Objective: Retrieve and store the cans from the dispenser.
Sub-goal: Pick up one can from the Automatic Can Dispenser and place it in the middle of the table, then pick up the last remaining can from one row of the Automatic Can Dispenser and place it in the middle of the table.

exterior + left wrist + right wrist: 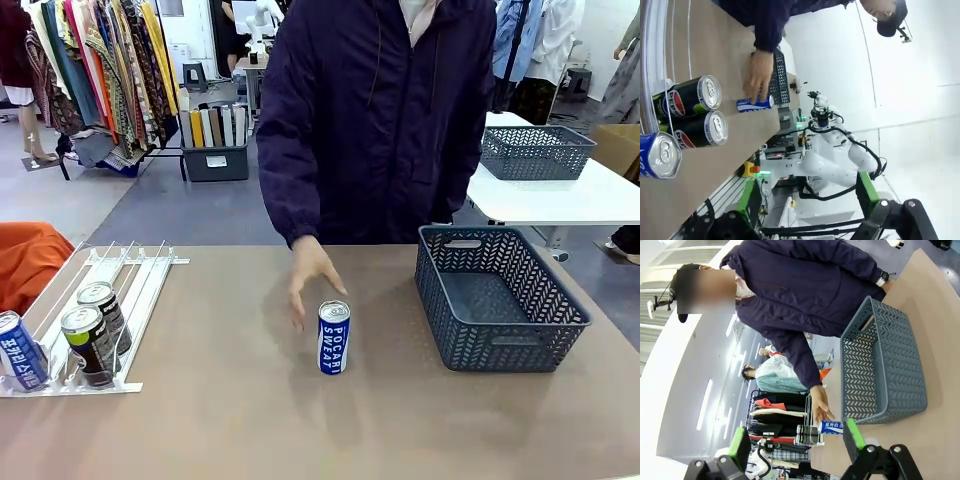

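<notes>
At desk (250, 420) centre: Pocari Sweat can (334, 337) upright, person's hand (308, 278) just beside. Three more cans (92, 338) in dispenser (140, 262), near left. State: left jaws, right jaws apart, empty. Risk: reaching now, clipping hand, toppling slim can.

Blue Pocari can (334, 337) upright mid-table; two black cans (90, 345), one blue can (20, 352) in white dispenser (110, 388).

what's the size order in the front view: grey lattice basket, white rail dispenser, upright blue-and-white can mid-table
grey lattice basket and white rail dispenser: about alike, dispenser cropped at the edge, unranked
blue-and-white can: clearly smallest
</notes>
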Controlling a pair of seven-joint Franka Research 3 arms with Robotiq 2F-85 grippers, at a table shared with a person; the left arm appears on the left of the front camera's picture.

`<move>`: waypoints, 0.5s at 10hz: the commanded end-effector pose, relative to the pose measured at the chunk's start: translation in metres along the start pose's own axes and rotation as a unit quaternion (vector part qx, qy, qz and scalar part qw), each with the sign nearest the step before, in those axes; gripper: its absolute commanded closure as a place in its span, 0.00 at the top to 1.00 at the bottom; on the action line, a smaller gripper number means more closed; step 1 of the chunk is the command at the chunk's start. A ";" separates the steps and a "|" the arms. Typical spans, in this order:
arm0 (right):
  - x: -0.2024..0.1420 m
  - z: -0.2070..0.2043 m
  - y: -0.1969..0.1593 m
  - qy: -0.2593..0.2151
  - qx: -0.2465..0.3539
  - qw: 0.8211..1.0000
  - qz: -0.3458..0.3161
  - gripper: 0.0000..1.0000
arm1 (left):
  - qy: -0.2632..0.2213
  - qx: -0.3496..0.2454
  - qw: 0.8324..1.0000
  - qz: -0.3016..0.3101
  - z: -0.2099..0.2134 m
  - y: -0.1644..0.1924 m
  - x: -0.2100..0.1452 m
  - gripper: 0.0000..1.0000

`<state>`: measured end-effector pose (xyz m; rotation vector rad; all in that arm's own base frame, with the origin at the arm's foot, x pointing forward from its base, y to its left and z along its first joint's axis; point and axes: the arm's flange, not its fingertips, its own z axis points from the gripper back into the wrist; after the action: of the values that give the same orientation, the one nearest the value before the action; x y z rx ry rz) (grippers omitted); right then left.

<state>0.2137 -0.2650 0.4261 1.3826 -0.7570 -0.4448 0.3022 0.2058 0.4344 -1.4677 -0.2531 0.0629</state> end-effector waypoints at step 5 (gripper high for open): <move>0.003 0.000 0.005 -0.001 0.004 1.000 -0.003 1.00 | 0.004 0.019 0.999 -0.039 -0.005 -0.033 -0.004 1.00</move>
<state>0.2137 -0.2649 0.4263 1.3836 -0.7568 -0.4435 0.2966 0.1973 0.4672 -1.3996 -0.2902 0.0054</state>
